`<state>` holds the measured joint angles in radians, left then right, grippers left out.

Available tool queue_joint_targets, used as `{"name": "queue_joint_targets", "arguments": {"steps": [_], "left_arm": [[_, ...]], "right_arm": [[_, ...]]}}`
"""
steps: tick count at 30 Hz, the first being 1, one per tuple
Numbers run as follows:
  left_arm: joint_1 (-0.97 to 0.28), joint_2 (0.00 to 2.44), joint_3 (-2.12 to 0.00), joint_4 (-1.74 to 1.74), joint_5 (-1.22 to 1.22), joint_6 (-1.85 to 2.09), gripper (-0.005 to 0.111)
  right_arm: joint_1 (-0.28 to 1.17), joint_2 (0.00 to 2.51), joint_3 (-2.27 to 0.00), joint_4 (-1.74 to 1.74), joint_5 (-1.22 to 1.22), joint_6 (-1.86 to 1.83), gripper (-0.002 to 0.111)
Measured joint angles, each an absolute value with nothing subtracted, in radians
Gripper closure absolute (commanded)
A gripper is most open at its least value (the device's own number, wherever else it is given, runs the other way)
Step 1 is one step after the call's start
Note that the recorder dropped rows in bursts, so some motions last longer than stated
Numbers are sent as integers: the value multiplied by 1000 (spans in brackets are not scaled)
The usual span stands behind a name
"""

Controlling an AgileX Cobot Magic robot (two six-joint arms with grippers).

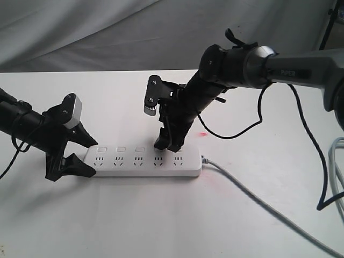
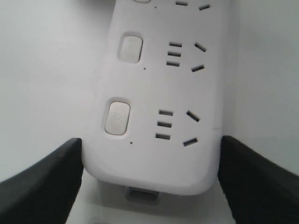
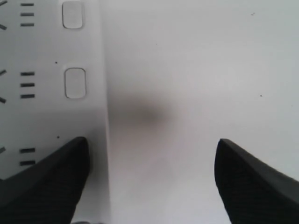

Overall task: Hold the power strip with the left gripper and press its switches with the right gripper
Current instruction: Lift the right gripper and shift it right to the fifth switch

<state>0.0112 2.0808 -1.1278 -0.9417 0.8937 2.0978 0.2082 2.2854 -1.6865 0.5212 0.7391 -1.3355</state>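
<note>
Step in hand, as I judge it: the left holds and the right presses a switch.

The power strip (image 1: 144, 167) lies flat on the white table (image 1: 107, 97), mid-scene, with its grey cord (image 1: 258, 196) running off the right end. My left gripper (image 1: 95, 158) is at the strip's left end. Its two fingers (image 2: 42, 184) sit either side of the width, and in the left wrist view both look to be touching the long edges. So I call it pinching the strip, which is not lifted.

My right gripper (image 1: 168, 148) is down on the switch row toward the cord end. Its fingers (image 3: 44, 182) are spread wide and hold nothing. One is over the strip's switch-side edge, the other over bare table. I cannot tell if a tip is on a button, because the gripper hides it.

To do it well:
- Hold the left clamp firm so the strip does not skate or tip.
- Use one right fingertip, centred on one switch, and push straight down. A push at the edge could rock the strip.
- Lift clear before moving to the next switch, and don't drag the spare finger on the table.

Counts:
- strip: 1
- socket sets: 5
- switches (image 1: 121, 149): 3 showing in the exterior view, the rest behind my right gripper; 2 showing in the right wrist view
- grey cord: 1
- grippers: 2, with 2 fingers each
</note>
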Motion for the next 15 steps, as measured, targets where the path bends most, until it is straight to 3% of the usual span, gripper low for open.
{"name": "queue_joint_targets", "arguments": {"steps": [15], "left_arm": [[11, 2081, -1128, -942, 894, 2098, 107]], "right_arm": [[208, 2183, -1677, 582, 772, -1376, 39]]}}
